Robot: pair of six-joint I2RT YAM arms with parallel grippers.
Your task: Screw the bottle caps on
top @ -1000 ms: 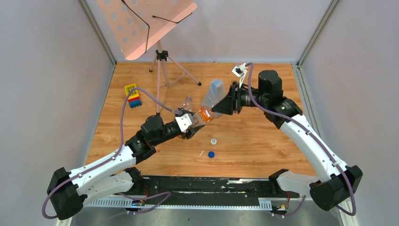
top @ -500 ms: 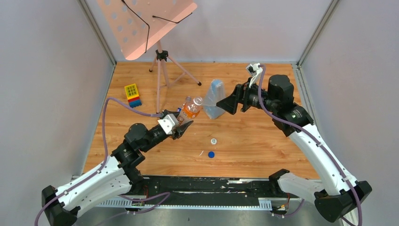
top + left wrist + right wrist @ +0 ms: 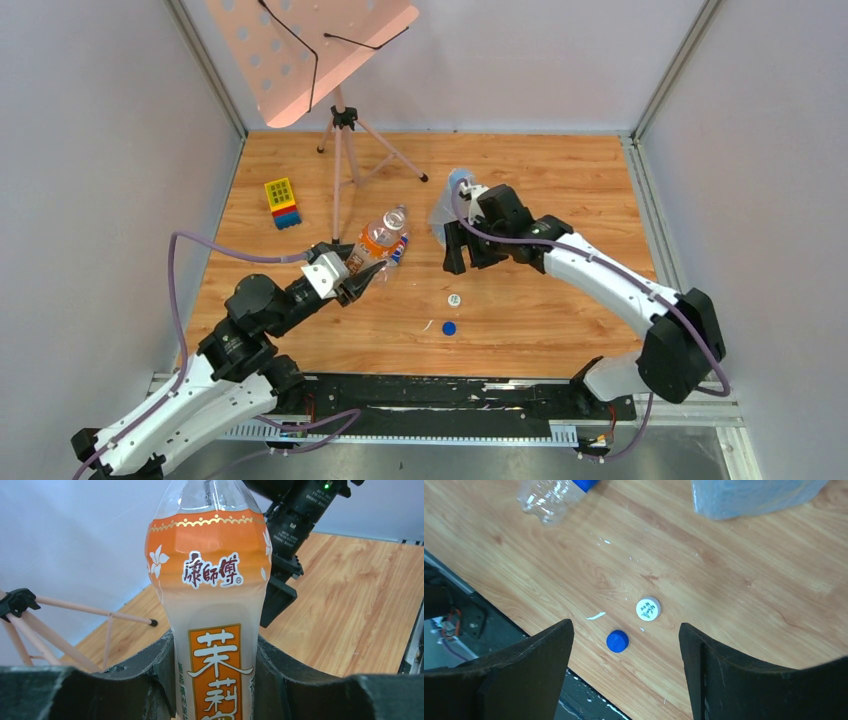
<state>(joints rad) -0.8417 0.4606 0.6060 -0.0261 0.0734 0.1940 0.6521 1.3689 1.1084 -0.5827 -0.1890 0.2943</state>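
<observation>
Clearly, your left gripper (image 3: 357, 277) was closed on the lower body of the orange bottle (image 3: 214, 580), with one finger pressed on each side of its label. It held the bottle above the bench (image 3: 560, 180), with the neck leaning up and away toward the far side.

Your right gripper (image 3: 624, 630) was wide open and had nothing in it. It pointed down at the bench, and both caps lay there below it. In the right wrist view the white cap (image 3: 648, 609) and the blue cap (image 3: 617, 641) showed between the two fingers, near each other but not touching. The blue cap was the nearer one to the bench's front edge. From above, this gripper stood just on the far side of the white cap and close to the bluish bag (image 3: 448, 200).

Your left arm reached forward from its base at the near left, with the forearm rising toward the middle. Your right arm was bent across to the middle, with the wrist turned down.

The orange bottle's neck was cut off at the top of the left wrist view. The Pepsi bottle (image 3: 551, 495) lay on the bench, cut by the picture's edge, with only a corner of its blue label showing. From above it was mostly hidden behind the orange bottle. The mark on the white cap was too small to read.
</observation>
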